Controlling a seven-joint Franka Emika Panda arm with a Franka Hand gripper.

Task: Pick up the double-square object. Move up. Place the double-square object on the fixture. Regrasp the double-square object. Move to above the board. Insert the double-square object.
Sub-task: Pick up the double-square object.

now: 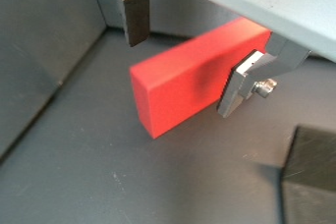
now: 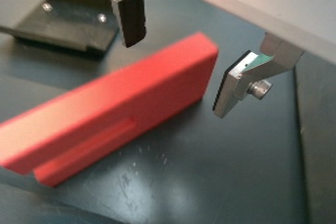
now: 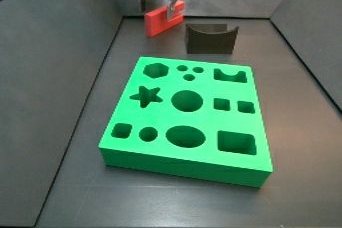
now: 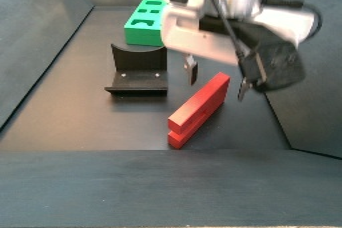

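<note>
1. Both wrist views are showing the gripper (image 1: 197, 56) straddling the far end of the double-square object (image 1: 197, 76), one finger (image 1: 136, 17) on each side. The jaws are standing open; in a wrist view one pad (image 2: 130, 20) is hanging clear of the red face, and whether the opposite plate is touching I cannot tell.
2. The double-square object (image 2: 112, 105) is standing on its narrow edge on the dark surface (image 2: 197, 184), its notched, two-pronged end pointing away from the gripper. That is probably why the grasp is aimed at the solid end, where the pads are getting plain parallel faces.
3. A side view is placing the gripper (image 4: 214, 72) low over the red piece (image 4: 201, 107), with the fixture (image 4: 138, 69) just to the left of it and the board (image 4: 147, 20) farther off behind.
4. In a side view the board (image 3: 187, 112) is lying near the camera, the fixture (image 3: 210, 37) beyond it, kept apart so each step has room.
5. I judge the pick-up is only beginning: closing and lifting are not yet done.
</note>
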